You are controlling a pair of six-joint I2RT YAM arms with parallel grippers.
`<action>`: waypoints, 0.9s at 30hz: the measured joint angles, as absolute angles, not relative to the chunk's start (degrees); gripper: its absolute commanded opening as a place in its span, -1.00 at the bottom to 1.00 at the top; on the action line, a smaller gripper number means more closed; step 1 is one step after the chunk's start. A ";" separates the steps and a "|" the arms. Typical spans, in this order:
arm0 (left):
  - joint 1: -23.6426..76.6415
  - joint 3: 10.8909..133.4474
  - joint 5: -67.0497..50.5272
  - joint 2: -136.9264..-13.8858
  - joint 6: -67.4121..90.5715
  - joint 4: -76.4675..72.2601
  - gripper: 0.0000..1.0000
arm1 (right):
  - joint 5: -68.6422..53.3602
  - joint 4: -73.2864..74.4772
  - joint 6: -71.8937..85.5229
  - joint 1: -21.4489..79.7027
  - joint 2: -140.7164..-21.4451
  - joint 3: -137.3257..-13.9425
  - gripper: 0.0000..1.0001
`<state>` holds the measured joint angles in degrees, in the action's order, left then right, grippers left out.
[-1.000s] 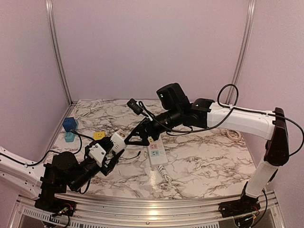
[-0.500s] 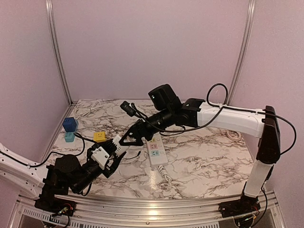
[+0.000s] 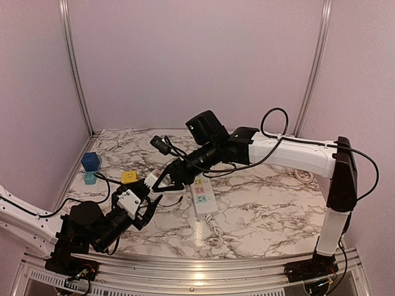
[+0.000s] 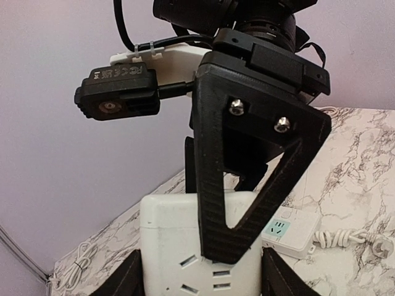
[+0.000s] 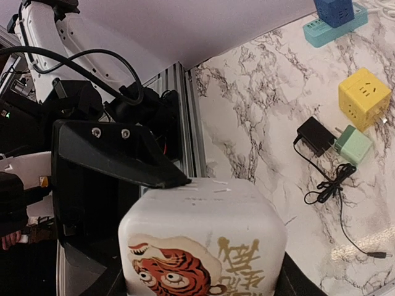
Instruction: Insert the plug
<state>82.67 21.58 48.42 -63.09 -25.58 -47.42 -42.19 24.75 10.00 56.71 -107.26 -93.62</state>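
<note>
A white cube socket [image 3: 152, 180] hangs above the table's left front. My left gripper [image 4: 200, 280] is shut on it, with its fingers [image 4: 120, 277] on two opposite sides. My right gripper [image 5: 203, 287] has come from the far side and closes on the same cube [image 5: 203, 240], across the tiger-printed face. One right finger [image 4: 247, 185] lies over the cube's slotted face [image 4: 185, 246]. The cube's plug is hidden in every view. A white power strip [image 3: 201, 196] with coloured sockets lies flat on the marble just right of both grippers.
A yellow cube [image 5: 364, 97], a green adapter [image 5: 353, 144] and a black adapter [image 5: 315, 135] with a thin cord lie on the left. A blue cube [image 3: 91, 161] and teal strip [image 3: 91, 177] sit at the far left edge. The strip's cord [image 3: 213, 227] runs toward the front.
My right arm swung left and down to the cube that my left gripper holds, and its jaws narrowed onto it. The left gripper stayed in place and kept its grip.
</note>
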 measured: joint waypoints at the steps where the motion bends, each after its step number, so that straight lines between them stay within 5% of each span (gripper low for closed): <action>1: 82.74 21.58 48.71 -63.09 -25.43 -47.51 0.54 | -42.65 25.04 9.93 56.53 -107.63 -94.13 -0.81; 5: 82.98 21.61 49.25 -62.85 -24.80 -47.18 0.97 | -44.73 26.65 8.84 55.22 -108.99 -95.92 -0.88; 17: 83.11 21.54 52.51 -54.50 -16.80 -43.09 0.98 | -44.34 35.44 -4.75 40.47 -111.13 -101.45 -0.89; 27: 83.11 19.64 55.22 -50.30 -9.28 -37.26 0.98 | -34.87 45.71 -27.97 38.92 -117.47 -111.31 -0.89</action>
